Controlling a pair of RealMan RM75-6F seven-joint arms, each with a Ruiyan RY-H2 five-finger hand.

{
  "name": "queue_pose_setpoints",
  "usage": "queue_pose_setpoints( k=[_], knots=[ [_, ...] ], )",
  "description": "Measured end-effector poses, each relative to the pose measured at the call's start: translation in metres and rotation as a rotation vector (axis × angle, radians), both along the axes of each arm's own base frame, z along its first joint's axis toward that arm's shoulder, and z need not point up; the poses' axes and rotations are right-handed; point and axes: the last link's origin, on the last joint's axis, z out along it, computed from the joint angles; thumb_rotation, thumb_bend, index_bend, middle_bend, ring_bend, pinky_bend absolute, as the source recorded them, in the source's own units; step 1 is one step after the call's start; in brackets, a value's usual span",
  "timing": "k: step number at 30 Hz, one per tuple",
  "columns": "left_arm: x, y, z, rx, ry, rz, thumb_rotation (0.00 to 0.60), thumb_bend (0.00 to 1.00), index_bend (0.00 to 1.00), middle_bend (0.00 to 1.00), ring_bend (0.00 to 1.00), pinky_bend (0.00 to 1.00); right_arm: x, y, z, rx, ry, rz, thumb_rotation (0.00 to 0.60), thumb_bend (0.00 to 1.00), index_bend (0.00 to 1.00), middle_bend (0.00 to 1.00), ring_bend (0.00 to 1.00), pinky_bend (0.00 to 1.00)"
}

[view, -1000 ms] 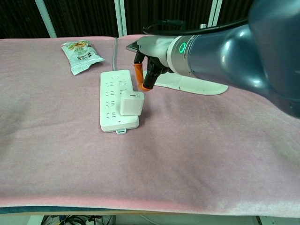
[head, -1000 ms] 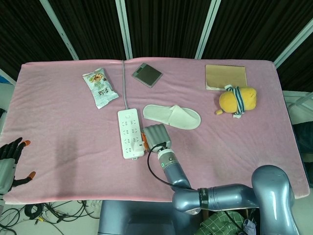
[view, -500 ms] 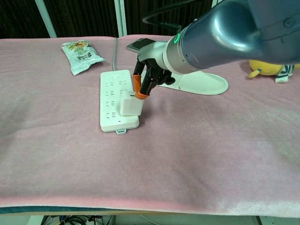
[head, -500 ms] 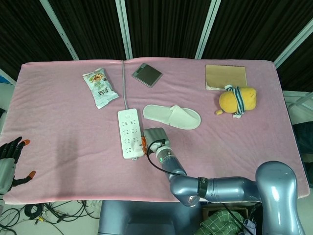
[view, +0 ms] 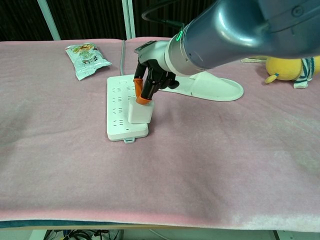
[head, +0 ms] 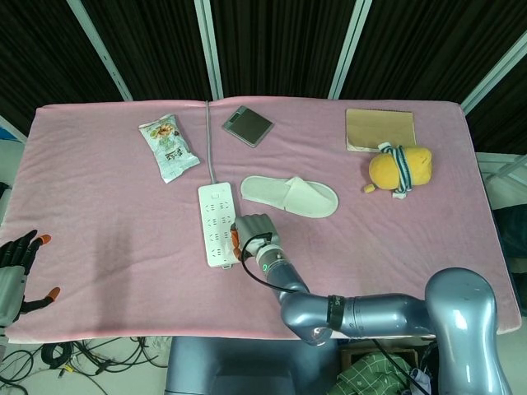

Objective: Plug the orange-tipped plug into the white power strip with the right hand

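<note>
One plug [view: 140,111] in power strip [view: 120,107] | R hand [view: 150,80] fingertips moving just above it | L hand [head: 16,267] open, off-table.

Hidden and cut off
The right hand [head: 251,230] covers the small white plug block in head view; the yellow plush toy [view: 289,67] is cropped at chest view's edge.

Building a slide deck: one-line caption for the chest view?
Right hand moves its orange-tipped fingers just above the white block plug seated in the white power strip.

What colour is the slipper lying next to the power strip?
White. The slipper shows best in the head view, flat on the pink cloth.
</note>
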Motion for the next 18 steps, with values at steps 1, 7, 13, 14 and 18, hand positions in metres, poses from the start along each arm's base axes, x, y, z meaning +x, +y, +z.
queue_pose_setpoints(
  k=[1,7,13,14,18],
  knots=[
    [0.000,0.000,0.000,0.000,0.000,0.000,0.600,0.22,0.10,0.00,0.00,0.00,0.001,0.000,-0.001,0.002,-0.001,0.000,0.600,0.89,1.00,1.00,0.98,0.90],
    [0.000,0.000,0.000,-0.001,-0.003,0.000,0.600,0.22,0.10,0.00,0.00,0.00,0.002,0.001,-0.007,0.008,0.004,0.009,0.600,0.89,1.00,0.99,0.98,0.90],
    [0.000,0.000,0.000,-0.002,-0.004,0.000,0.600,0.22,0.10,0.01,0.00,0.00,0.003,0.000,-0.010,0.003,0.002,0.009,0.600,0.89,1.00,0.99,0.98,0.90],
    [0.000,0.000,0.000,-0.002,-0.004,0.000,0.600,0.22,0.10,0.00,0.00,0.00,0.003,0.000,-0.011,0.004,0.001,0.009,0.600,0.89,1.00,0.99,0.98,0.90],
    [0.000,0.000,0.000,-0.002,-0.005,0.001,0.600,0.22,0.10,0.00,0.00,0.00,0.004,0.001,-0.014,0.011,0.000,0.013,0.600,0.89,1.00,0.99,0.98,0.90]
  ],
)
